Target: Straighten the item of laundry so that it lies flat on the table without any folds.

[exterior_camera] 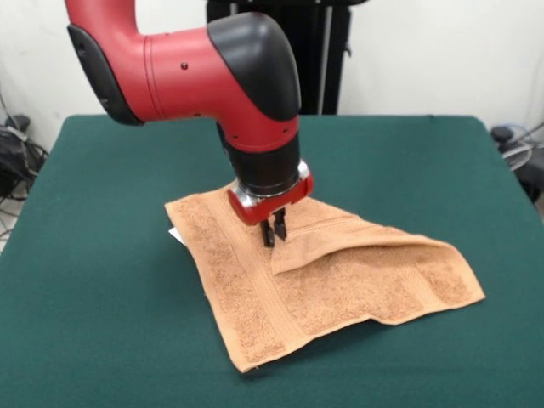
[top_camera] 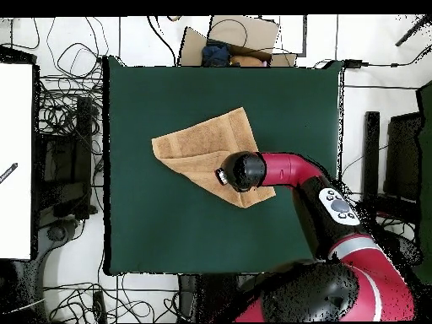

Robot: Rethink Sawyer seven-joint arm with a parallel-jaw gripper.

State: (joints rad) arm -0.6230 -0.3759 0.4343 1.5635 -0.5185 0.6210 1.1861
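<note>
one towel (exterior_camera: pixel 280 289) lies nearest, on the one green desk (exterior_camera: pixel 102 340), rumpled with a single corner flap folded over its middle. one gripper (exterior_camera: pixel 274 231) is down at that flap's edge, jaws slightly parted.

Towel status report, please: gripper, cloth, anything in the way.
Gripper over towel, fingers close together, grip unclear. Towel not flat: one corner folded over. Table otherwise unobstructed.
</note>
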